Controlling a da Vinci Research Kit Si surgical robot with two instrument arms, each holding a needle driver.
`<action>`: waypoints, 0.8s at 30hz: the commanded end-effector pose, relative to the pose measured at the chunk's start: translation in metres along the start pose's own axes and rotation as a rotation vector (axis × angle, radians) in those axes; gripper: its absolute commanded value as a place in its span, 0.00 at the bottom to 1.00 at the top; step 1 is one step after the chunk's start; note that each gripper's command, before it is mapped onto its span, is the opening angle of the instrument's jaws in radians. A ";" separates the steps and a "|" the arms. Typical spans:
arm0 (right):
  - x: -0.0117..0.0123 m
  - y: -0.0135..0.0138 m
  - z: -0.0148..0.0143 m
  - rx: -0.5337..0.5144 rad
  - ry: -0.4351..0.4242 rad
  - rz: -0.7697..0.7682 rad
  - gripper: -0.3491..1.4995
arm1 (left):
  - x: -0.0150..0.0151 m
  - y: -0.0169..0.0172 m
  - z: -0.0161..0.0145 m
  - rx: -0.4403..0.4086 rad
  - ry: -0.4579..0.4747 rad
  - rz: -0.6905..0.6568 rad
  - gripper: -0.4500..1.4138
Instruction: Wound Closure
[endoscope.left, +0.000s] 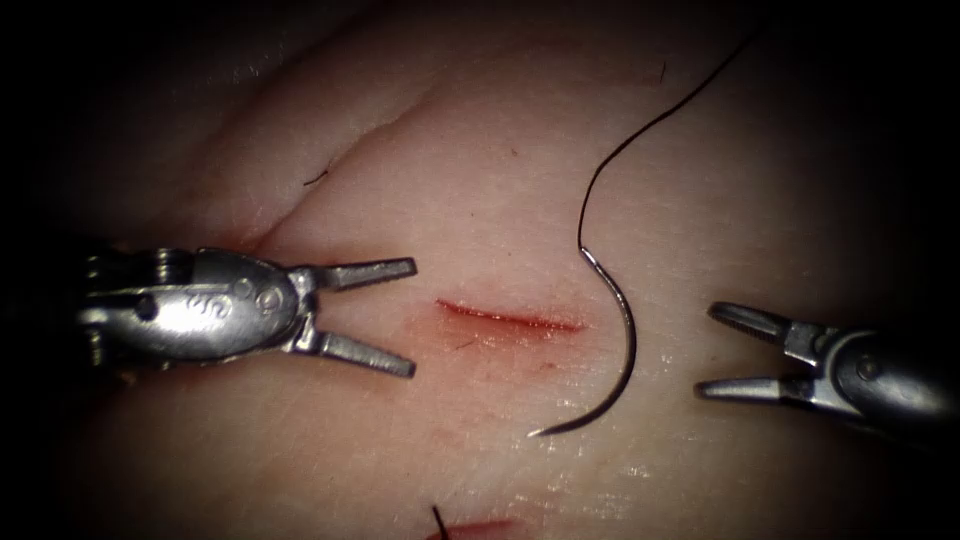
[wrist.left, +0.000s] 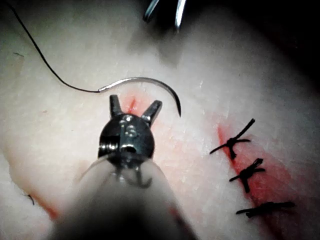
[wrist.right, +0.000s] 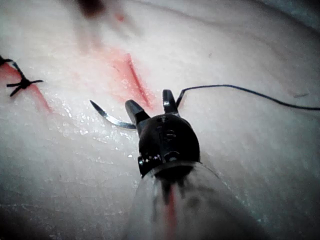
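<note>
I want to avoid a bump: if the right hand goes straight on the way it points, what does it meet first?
Probably the needle, lying free on the tissue right of the cut. The right hand is open and holds nothing; its height above the tissue is unclear.

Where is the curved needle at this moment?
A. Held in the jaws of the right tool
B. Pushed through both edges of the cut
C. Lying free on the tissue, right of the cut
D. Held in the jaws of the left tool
C: the needle lies on the tissue right of the cut, while the left tool and right tool are both open and hold nothing.
</note>
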 end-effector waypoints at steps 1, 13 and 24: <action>0.0001 0.0002 0.0008 -0.002 0.001 -0.002 0.49 | -0.0001 -0.0001 0.0008 0.000 0.000 -0.001 0.54; 0.0000 0.0002 0.0002 -0.006 -0.027 0.014 0.50 | 0.0016 0.0012 0.0055 0.051 -0.069 -0.116 0.56; -0.0002 0.0001 -0.0004 -0.039 -0.101 0.028 0.56 | 0.0009 0.0039 0.0107 0.080 -0.231 -0.173 0.61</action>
